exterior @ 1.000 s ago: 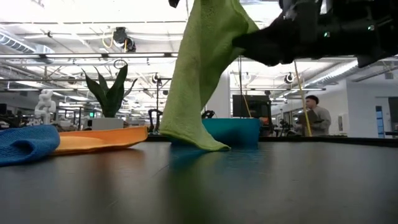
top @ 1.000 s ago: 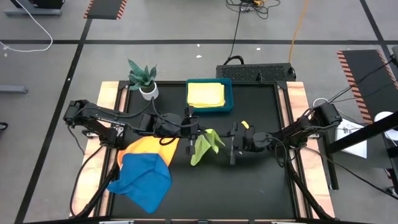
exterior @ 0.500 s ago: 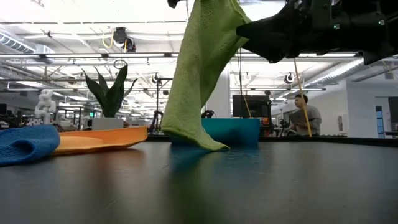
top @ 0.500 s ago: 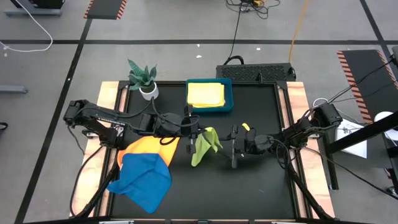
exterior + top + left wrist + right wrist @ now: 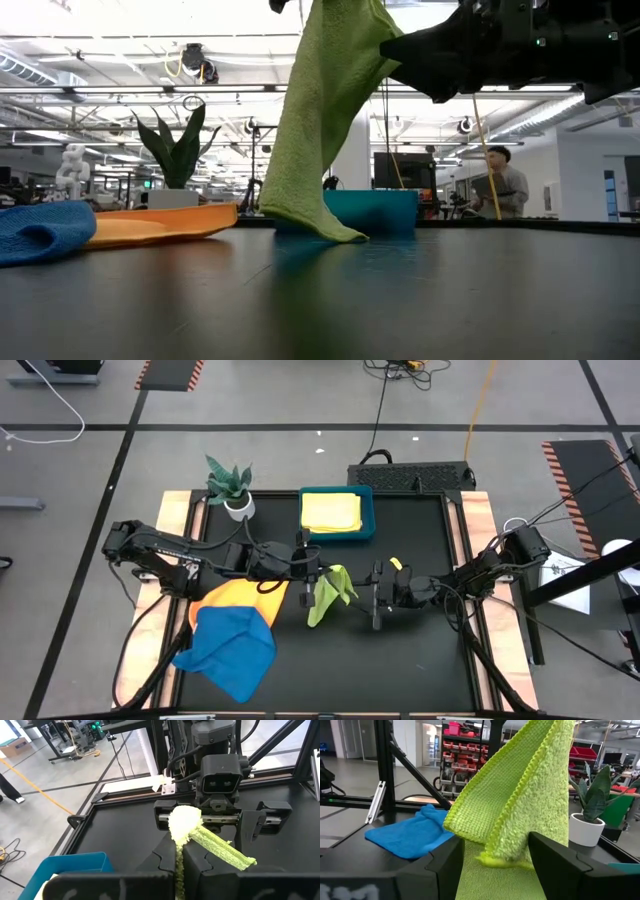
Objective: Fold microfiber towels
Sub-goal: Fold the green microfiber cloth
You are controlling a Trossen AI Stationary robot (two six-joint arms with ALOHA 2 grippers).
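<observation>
A lime green towel (image 5: pixel 328 595) hangs from my left gripper (image 5: pixel 312 568), which is shut on it above the table's middle. The towel's lower end (image 5: pixel 320 228) hangs just above the black tabletop. My right gripper (image 5: pixel 376 595) faces it from the table's right, open, with its fingers (image 5: pixel 445 865) on either side of the towel's hanging folds (image 5: pixel 520 810). An orange towel (image 5: pixel 240 596) lies flat at the left, and a blue towel (image 5: pixel 230 648) lies partly over its near edge. A yellow towel (image 5: pixel 332 512) lies folded in the teal tray (image 5: pixel 370 510). My left gripper pinches a bunched upper part of the green towel (image 5: pixel 184 822) between its two shut fingers, which come nearly level from the table's left. A bunch sticks out past the fingertips and a folded strip (image 5: pixel 225 852) trails sideways. The towel hangs below, its lower end just above the table. My right gripper: whether its open fingers touch the towel, I cannot tell.
A potted plant (image 5: pixel 230 485) stands at the far left corner, beside the tray. The black tabletop (image 5: pixel 420 660) is bare at the near right. A person (image 5: pixel 495 185) moves about in the room far behind the table.
My right gripper has tipped slightly upward beside the hanging towel. The towel's flap on that side has drawn in a little toward my left gripper. The towel's lower end has stayed just above the table.
</observation>
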